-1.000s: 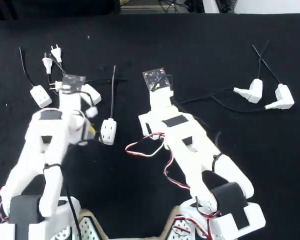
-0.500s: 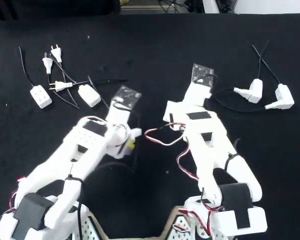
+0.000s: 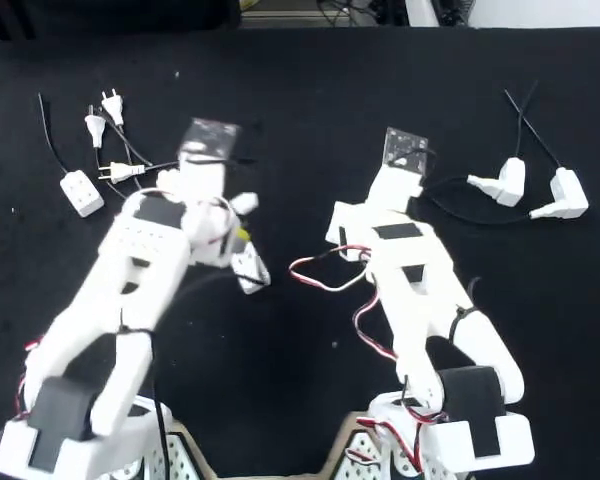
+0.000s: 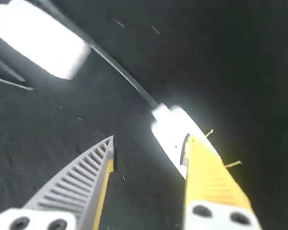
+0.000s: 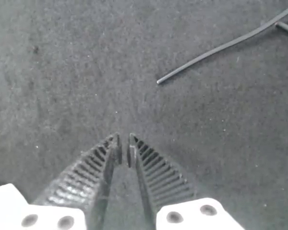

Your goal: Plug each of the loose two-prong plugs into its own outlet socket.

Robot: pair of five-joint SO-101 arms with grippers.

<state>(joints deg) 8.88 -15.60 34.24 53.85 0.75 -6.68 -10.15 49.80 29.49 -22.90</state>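
Observation:
Three white two-prong plugs (image 3: 96, 125) (image 3: 111, 100) (image 3: 126, 172) lie on black cords at the far left. One white outlet socket (image 3: 80, 192) rests beside them. A second socket (image 3: 251, 272) lies near the middle, right by my left gripper (image 3: 238, 245). In the left wrist view that gripper (image 4: 149, 141) is open and this socket (image 4: 170, 132) touches the tip of its yellow finger (image 4: 206, 172). Another white socket (image 4: 38, 38) lies farther off. My right gripper (image 5: 124, 139) is shut on nothing, just above the bare mat.
Two white angled corded pieces (image 3: 505, 180) (image 3: 566, 195) lie at the far right, past the right arm's wrist (image 3: 405, 150). A loose black cord end (image 5: 158, 81) lies ahead of the right gripper. The table is covered by a black mat (image 3: 310, 90).
The left arm swung right, then back to the left and farther out; the middle socket shifted right with it. The right arm moved right a second ago and has since kept still.

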